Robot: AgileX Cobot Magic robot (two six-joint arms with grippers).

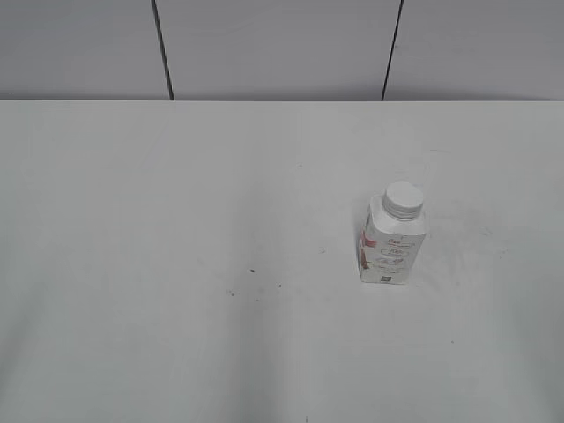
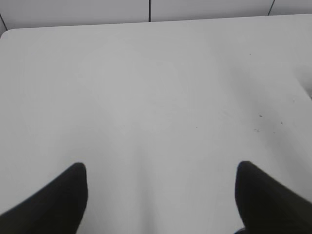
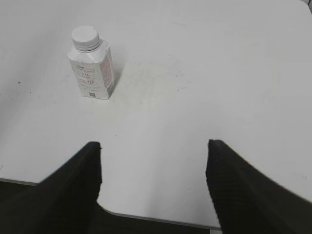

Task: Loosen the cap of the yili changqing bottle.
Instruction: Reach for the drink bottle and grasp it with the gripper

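Observation:
The yili changqing bottle stands upright on the white table, right of centre in the exterior view. It is white and square-bodied with red-pink side accents and a small dark label. Its white ribbed cap sits on the neck. The bottle and its cap also show at the upper left of the right wrist view. My right gripper is open and empty, over the table's near edge, well short of the bottle. My left gripper is open and empty over bare table. Neither gripper shows in the exterior view.
The white table ends at a grey panelled wall at the back. A few small dark specks mark the tabletop. The table's near rounded edge shows below the right gripper.

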